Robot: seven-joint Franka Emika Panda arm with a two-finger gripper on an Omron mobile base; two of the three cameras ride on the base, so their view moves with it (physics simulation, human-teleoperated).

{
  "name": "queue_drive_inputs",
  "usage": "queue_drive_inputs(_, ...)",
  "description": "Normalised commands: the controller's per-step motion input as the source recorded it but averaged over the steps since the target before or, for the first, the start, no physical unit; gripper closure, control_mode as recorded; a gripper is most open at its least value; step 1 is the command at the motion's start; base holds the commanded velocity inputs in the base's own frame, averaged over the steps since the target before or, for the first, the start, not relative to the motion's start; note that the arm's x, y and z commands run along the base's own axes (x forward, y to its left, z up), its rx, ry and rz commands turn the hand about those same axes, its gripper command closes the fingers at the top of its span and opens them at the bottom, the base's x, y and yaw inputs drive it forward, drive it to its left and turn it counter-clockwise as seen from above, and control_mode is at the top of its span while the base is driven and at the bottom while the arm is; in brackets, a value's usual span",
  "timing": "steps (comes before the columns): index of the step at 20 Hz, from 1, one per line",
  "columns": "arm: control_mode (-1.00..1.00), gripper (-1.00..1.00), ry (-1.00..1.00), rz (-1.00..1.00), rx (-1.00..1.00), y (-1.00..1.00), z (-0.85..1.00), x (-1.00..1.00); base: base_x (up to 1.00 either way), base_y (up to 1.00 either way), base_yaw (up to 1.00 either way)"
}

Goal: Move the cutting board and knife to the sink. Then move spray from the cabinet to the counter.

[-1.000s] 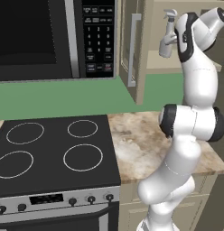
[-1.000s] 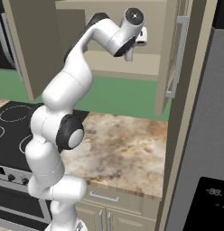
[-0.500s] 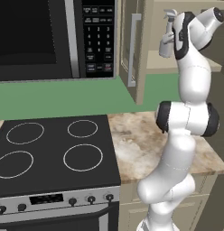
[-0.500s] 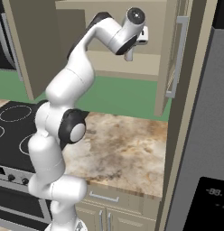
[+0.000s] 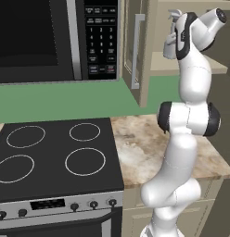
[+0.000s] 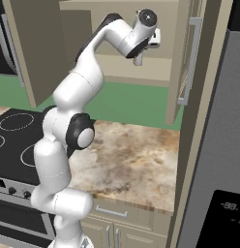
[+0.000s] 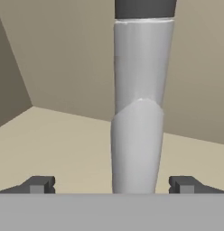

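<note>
We have the gripper [image 7: 111, 185] spread wide inside the cabinet [image 6: 127, 68]. The spray [image 7: 138, 113] stands upright on the shelf, ahead and between our fingertips [image 7: 39, 184], nearer the right one in the hand view, its long axis crossing the closing line.

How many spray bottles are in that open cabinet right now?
1. The spray stands upright on the cabinet shelf, between the fingertips of the open gripper. The arm blocks part of the shelf, so others may be hidden.
</note>
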Motion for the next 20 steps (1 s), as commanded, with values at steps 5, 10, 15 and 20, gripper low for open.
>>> queue_drive_inputs(5,-1.0,-1.0,0.03,0.0,0.0,-0.06,-0.02,0.2,0.0,0.0,0.0)
queue_drive_inputs(10,-1.0,-1.0,0.01,0.0,0.0,-0.01,-0.04,0.19,0.0,0.0,0.0)
queue_drive_inputs(15,-1.0,-1.0,0.0,0.0,0.0,0.0,0.0,0.17,0.0,0.0,0.0)
queue_drive_inputs(20,-1.0,-1.0,0.0,0.0,0.0,0.0,-0.01,0.13,0.0,0.0,0.0)
